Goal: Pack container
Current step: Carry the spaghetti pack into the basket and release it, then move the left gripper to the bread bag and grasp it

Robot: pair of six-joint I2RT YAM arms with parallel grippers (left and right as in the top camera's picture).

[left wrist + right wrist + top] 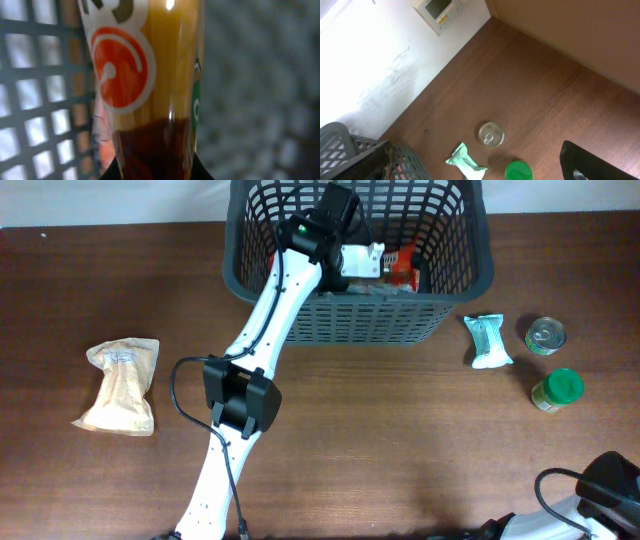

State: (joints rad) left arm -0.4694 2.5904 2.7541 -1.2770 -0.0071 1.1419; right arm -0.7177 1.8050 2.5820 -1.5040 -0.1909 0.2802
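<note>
Poised low inside the container (455, 290) at upper centre, with left end effector (378, 258) seemingly clamped on an orange-labelled packet (150, 75) for release there, and right end effector (590, 162) at lower right, wide open.

Left arm (268, 315) fills the container (470, 285) at left; its right half lies open.
</note>
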